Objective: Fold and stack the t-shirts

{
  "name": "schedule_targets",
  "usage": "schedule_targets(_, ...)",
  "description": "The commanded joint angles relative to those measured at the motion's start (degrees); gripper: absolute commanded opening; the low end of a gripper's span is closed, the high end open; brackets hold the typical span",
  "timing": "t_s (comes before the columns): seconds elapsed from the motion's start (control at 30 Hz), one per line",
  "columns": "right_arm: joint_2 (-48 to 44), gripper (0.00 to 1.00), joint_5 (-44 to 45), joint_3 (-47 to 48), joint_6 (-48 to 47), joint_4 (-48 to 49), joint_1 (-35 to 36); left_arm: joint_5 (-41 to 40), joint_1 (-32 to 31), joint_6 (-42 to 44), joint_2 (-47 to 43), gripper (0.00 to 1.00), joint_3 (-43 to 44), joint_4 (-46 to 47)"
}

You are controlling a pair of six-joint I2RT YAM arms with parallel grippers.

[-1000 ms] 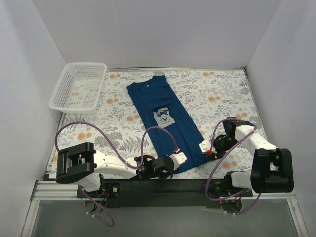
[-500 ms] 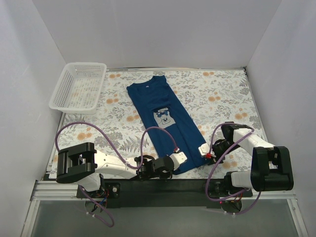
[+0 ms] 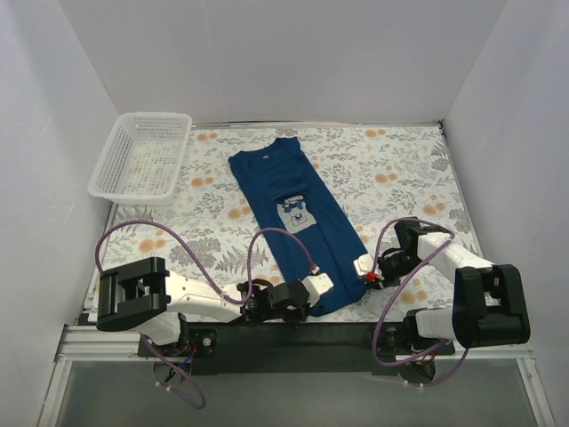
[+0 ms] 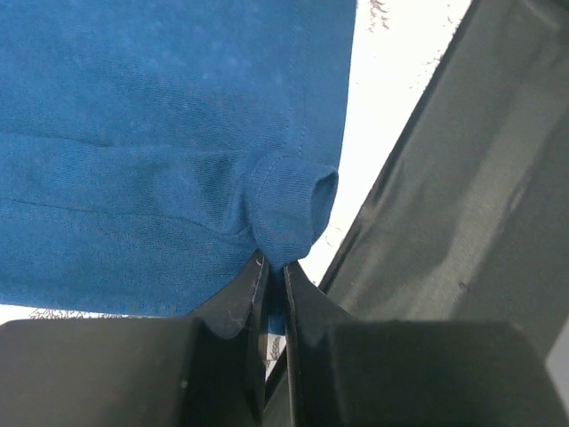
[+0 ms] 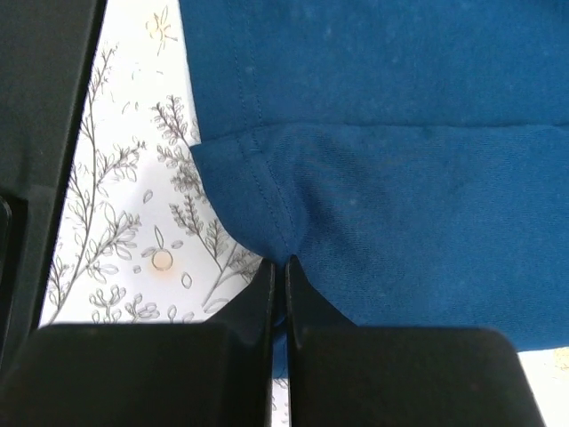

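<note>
T-shirt [image 3: 293, 222]: laid flat on the floral worktop [image 3: 400, 169] and narrowed to a long strip. Collar toward the far wall, hem at the near edge, print [image 3: 295, 212] facing up. Basket [image 3: 142, 156] is set at the far left corner, well apart from it.

Left gripper [image 3: 318, 285]: jaws clenched on the near-left hem corner. In the wrist view a small bunched tuck of cloth is seen pinched between them, just beside the dark front rail [image 4: 462, 178].

Right gripper [image 3: 363, 266]: jaws clenched on the near-right hem corner, at the stitched seam. Only a thin bite of cloth is seen held.

Risks noted:
- The right hold is judged shallow. If the hem is lifted fast, the cloth could be pulled out of the jaws and that corner dropped, leaving a skewed fold.
- How many layers are caught at either corner cannot be told. If only the top layer is taken, the strip could be peeled open when raised.
- If the two corners are not carried at the same pace and height, the hem would be laid crooked toward the collar end.
- The left corner is held close to the rail, so cloth could be snagged there on a low sweep.
</note>
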Motion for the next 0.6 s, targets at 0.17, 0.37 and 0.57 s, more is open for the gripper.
schedule_targets(0.17, 3.9, 0.01, -0.2, 15.6, -6.6, -14.7, 0.4, 11.0, 5.0, 7.4, -10.1, 0.00, 1.1, -4.0)
schedule_targets(0.37, 8.2, 0.01, -2.5, 25.2, -4.3, -20.4, 2.7, 19.6, 13.0, 13.3, -15.6, 0.00, 2.6, -6.1)
schedule_targets(0.57, 18.6, 0.01, -4.5, 38.7, 2.5, -20.4, 6.7, 28.4, 23.8, 17.7, -14.2, 0.00, 6.0, -9.2)
